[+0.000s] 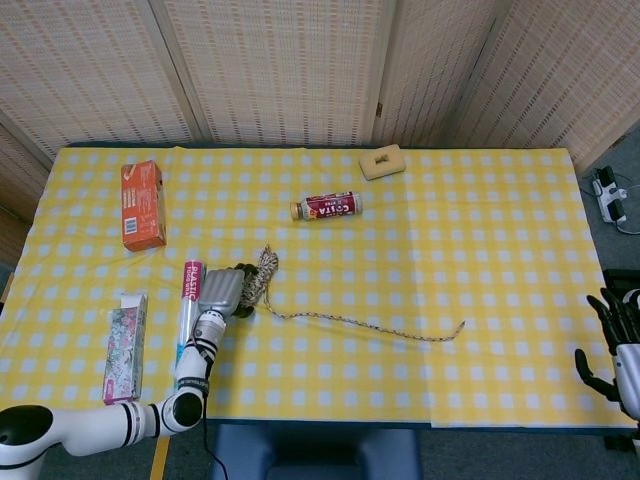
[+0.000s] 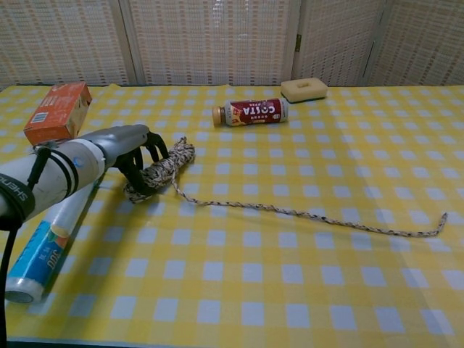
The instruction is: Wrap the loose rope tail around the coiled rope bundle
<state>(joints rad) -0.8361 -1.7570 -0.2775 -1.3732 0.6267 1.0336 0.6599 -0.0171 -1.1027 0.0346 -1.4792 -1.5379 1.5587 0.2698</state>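
The coiled rope bundle (image 1: 262, 276) (image 2: 169, 164) lies on the yellow checked table (image 1: 420, 250), left of the middle. My left hand (image 1: 222, 292) (image 2: 135, 150) is on its near left end, with dark fingers curled over the coil and the thumb against its near side. The loose rope tail (image 1: 370, 325) (image 2: 312, 214) runs rightward flat on the cloth and ends in a small upturn (image 1: 462, 324) (image 2: 442, 216). Off the table's right edge, my right hand (image 1: 612, 345) hangs with fingers spread and holds nothing; the chest view does not show it.
A pink and blue tube (image 1: 188, 305) (image 2: 43, 243) lies beside my left forearm, with a floral box (image 1: 125, 348) further left. An orange box (image 1: 143, 204) (image 2: 58, 110) sits at the back left, a Costa bottle (image 1: 328, 206) (image 2: 251, 112) mid-back, and a tan sponge block (image 1: 382, 161) (image 2: 304, 89) behind it.
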